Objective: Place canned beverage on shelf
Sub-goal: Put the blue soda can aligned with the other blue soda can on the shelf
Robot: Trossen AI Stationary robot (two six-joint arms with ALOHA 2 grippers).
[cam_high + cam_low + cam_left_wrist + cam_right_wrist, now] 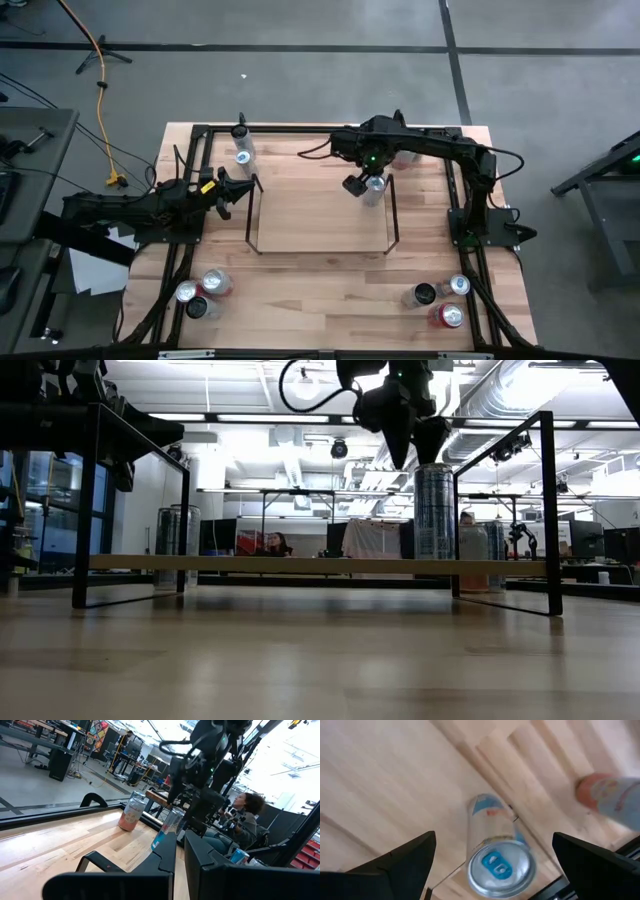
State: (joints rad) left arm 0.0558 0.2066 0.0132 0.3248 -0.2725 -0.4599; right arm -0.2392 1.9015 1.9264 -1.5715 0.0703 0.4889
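Canned beverage [374,190], silver-blue can with a blue tab, stands upright on the shelf [320,215] at its far right corner, just inside the right wire frame; low view shows it [434,510] standing on the board, and the right wrist view looks down on its top [498,862]. Right claw [362,184] sits directly above the can, fingers spread wide to either side of it and not touching it, so it's open and holding nothing; in the low view its tips [405,445] hang just over the can's rim. Left claw [243,190] is parked off the shelf's left end near the left wire frame, fingers closed on nothing, raised above the bench [330,295]; its own view shows the two dark fingers [181,865] pressed together, pointing across the shelf at the right arm and the can [167,827]. Other cans: two silver-grey ones behind the shelf's far left corner, two more partly hidden under the right arm behind the far right corner, a cluster of three [200,290] at the near left of the bench, and three more [441,297] at the near right. A seated person [245,820] shows in the room beyond the bench.
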